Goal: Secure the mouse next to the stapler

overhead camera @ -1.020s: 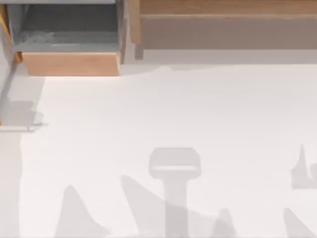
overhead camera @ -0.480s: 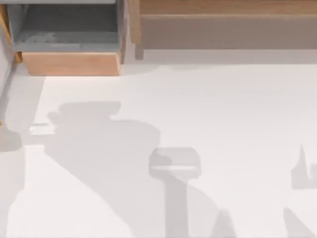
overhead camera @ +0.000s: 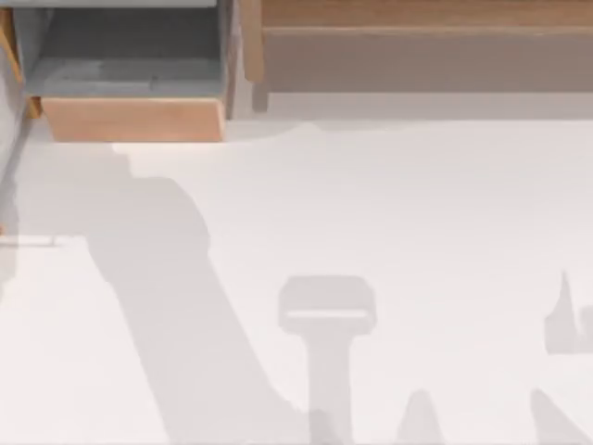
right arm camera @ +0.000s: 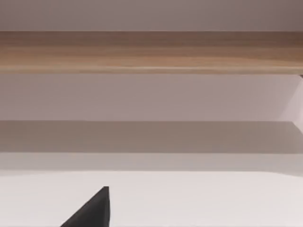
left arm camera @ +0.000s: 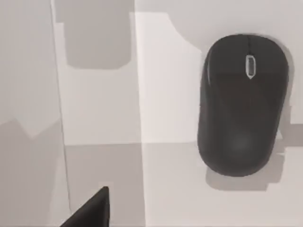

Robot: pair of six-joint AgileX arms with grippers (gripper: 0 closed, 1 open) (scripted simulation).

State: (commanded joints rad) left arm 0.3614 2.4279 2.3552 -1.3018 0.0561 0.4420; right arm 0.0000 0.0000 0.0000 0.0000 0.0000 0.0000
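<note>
A black mouse (left arm camera: 241,104) with a small scroll wheel lies flat on the white table (left arm camera: 170,179) in the left wrist view. A dark piece of my left gripper (left arm camera: 90,210) hangs above the table beside the mouse, apart from it and holding nothing. In the right wrist view a dark piece of my right gripper (right arm camera: 90,210) faces a wooden rail (right arm camera: 151,52) across bare table, also holding nothing. The stapler is out of view.
An open wooden drawer (overhead camera: 130,119) with a grey inside stands at the table's back left. A long wooden cabinet front (overhead camera: 417,46) runs along the back. A broad arm shadow (overhead camera: 176,306) crosses the left of the white table (overhead camera: 417,204).
The large arm shadow on the left of the table has shifted and narrowed into a diagonal band running from the drawer towards the front. The shadows at the right have not moved.
</note>
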